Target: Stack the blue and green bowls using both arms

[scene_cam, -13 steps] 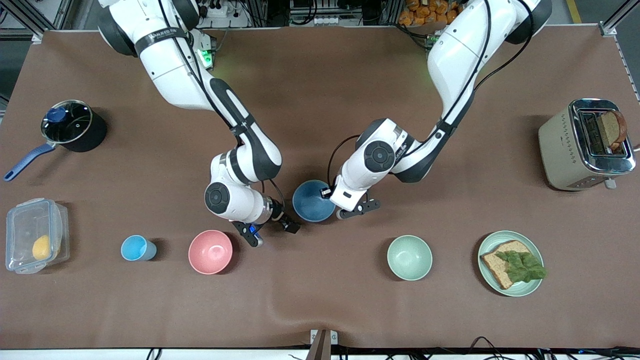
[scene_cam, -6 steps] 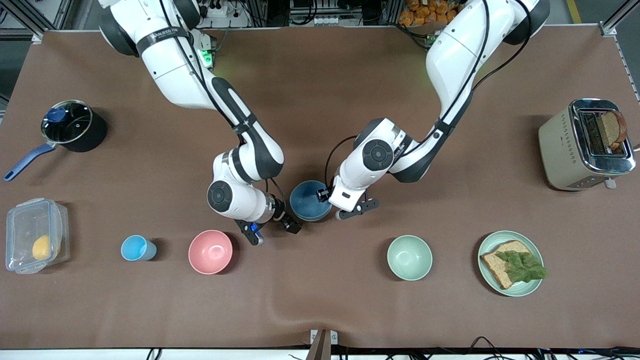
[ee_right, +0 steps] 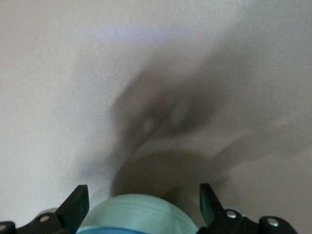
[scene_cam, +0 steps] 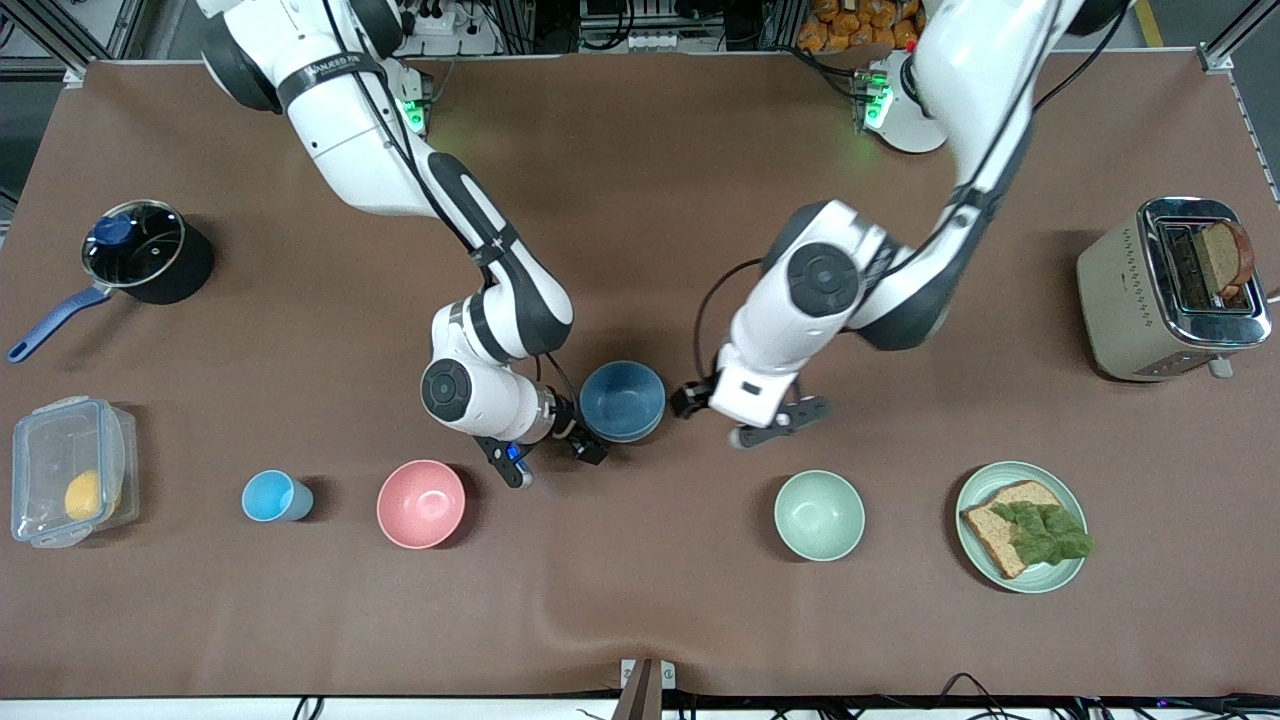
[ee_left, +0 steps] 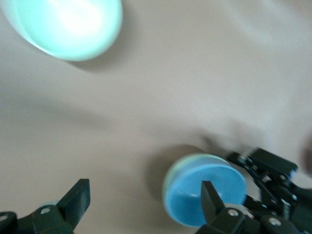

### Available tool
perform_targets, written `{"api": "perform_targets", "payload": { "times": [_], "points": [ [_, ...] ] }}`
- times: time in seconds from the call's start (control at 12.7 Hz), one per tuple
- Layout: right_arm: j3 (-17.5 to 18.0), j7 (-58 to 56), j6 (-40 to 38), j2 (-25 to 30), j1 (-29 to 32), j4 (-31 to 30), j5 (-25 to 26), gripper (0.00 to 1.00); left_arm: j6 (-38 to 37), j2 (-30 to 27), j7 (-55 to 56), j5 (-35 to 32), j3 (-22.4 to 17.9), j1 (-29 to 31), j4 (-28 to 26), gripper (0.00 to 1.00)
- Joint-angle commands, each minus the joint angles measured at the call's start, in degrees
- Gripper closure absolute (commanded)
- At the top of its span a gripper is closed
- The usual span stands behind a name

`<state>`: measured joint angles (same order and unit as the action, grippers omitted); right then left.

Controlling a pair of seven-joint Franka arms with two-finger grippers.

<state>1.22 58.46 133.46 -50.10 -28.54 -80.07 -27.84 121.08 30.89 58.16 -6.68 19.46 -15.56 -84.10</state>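
- Nearest the front camera sit the pale mint bowl (scene_cam: 819, 515) and the pink bowl (scene_cam: 421, 503). Neither belongs to this job, so I leave them alone.
- Next, the right gripper (scene_cam: 553, 462) is low beside the stack, toward the right arm's end. Its fingers are spread and clamp nothing, and its wrist view shows the stack's wall just between them.
- Next, the blue bowl (scene_cam: 622, 398) at mid-table is nested in the green bowl (ee_left: 168, 181). From the left wrist I only catch the green as a pale rim around the blue.
- Next, the left gripper (scene_cam: 735, 418) hangs over bare table just beside the stack, toward the left arm's end. Its fingers are wide apart and empty.
- My read is that the stacking is done and this is the release step.
- The next move calls for lifting both hands away cleanly. The right one needs care, since a finger is close enough to nudge the stack.
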Motion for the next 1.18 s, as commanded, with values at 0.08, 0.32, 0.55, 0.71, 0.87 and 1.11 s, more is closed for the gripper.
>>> {"api": "perform_targets", "payload": {
  "times": [0.08,0.32,0.55,0.71,0.87,1.11],
  "points": [
    [0.0,-6.9,-1.6,0.4,2.3,1.3,0.7,0.0,-11.4,-11.3,-2.2,-5.8,0.1,5.3,-3.9,0.0],
    [-0.3,-16.4,-7.9,3.1,4.9,1.3,1.0,0.0,-19.4,-18.3,-16.4,-4.8,0.2,11.8,-3.4,0.0],
    [-0.6,-29.8,-18.2,8.6,10.5,0.4,1.3,0.0,-23.0,-22.5,-26.0,-1.6,0.6,17.6,-3.3,0.0],
    [-2.4,-34.2,-25.4,14.1,11.9,0.4,6.2,0.0,-23.5,-23.8,-29.0,1.0,0.7,19.6,-3.2,0.0],
    [-3.0,-37.4,-32.1,20.2,13.0,0.4,14.4,0.0,-25.1,-25.0,-32.8,1.1,-0.1,19.4,-3.1,0.0],
    [-2.9,-48.4,-40.6,27.1,19.0,0.4,15.8,0.0,-28.8,-26.0,-41.0,3.7,-2.6,19.2,-1.8,0.0]
  ]
}}
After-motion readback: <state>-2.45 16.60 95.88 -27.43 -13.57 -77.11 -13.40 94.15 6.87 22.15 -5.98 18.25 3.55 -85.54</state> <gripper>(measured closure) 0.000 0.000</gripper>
